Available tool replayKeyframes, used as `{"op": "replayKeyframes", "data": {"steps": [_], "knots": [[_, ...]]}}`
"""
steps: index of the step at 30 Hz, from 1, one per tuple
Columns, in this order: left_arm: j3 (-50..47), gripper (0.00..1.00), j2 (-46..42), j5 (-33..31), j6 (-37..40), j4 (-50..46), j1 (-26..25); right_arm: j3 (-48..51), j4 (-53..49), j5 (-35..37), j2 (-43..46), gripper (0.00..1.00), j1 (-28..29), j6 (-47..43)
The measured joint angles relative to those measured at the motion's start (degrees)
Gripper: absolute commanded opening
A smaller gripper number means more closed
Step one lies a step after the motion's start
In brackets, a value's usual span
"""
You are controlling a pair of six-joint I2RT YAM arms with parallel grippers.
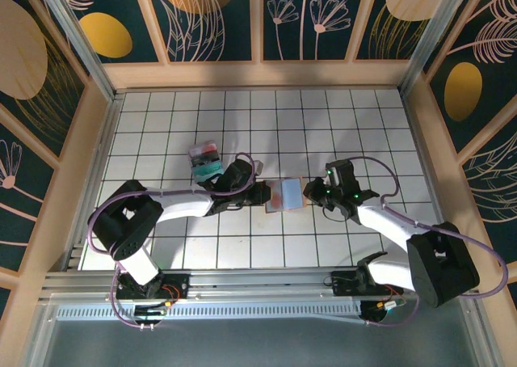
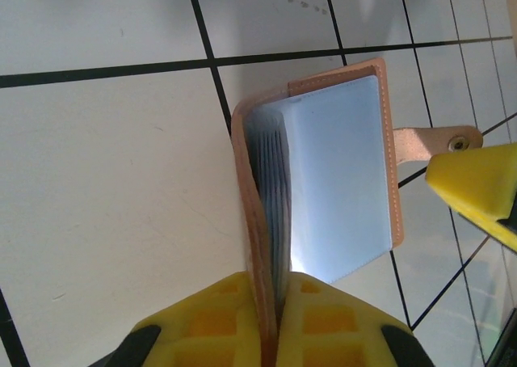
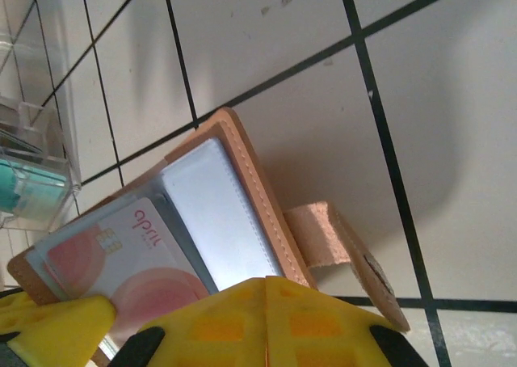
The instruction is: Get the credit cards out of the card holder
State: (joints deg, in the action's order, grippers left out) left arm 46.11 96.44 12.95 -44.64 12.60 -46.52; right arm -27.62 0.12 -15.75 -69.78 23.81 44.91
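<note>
At the centre of the table (image 1: 161, 116), I hold the card holder (image 1: 284, 195) spread open, left gripper (image 2: 275, 302) pinching one cover and right gripper (image 3: 268, 290) closed on nothing beside the opposite edge, which exposes a pale pink credit card (image 3: 137, 254) for extraction.

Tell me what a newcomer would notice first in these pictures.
The open card holder at the centre of the tiled table, pinched by the left gripper on one cover, with the right gripper closed on nothing beside the opposite edge. The right wrist view shows a pale pink credit card in one clear sleeve. A clear box with red and teal contents sits just beyond the left gripper.
</note>
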Motion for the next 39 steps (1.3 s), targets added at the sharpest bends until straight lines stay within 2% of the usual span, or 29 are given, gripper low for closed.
{"op": "replayKeyframes", "data": {"steps": [4, 8, 18, 24, 29, 39], "knots": [[0.98, 0.35, 0.72, -1.42, 1.25, -1.49, 0.0, 0.37, 1.11, -0.85, -0.15, 0.08, -1.38, -0.94], [1.51, 0.47, 0.83, -3.45, 2.43, -3.91, 0.0, 0.39, 2.25, -1.2, -1.03, 0.07, -2.71, -1.36], [3.08, 0.68, 0.83, -10.64, 4.39, -9.09, 0.0, 0.92, 5.79, -2.84, -5.66, 0.05, -4.76, -1.53], [3.72, 0.71, 0.76, -17.11, 4.28, -12.92, 0.0, 0.87, 6.91, -2.8, -8.33, 0.05, -4.76, -1.55], [4.09, 0.65, -0.66, -20.96, 4.07, -14.71, 0.0, 0.59, 7.48, -2.82, -11.69, 0.03, -4.87, -1.55], [4.26, 0.48, -0.66, -17.4, 2.89, -10.86, -0.76, -0.24, 7.93, -3.45, -13.14, 0.04, -5.09, -1.51]]}}
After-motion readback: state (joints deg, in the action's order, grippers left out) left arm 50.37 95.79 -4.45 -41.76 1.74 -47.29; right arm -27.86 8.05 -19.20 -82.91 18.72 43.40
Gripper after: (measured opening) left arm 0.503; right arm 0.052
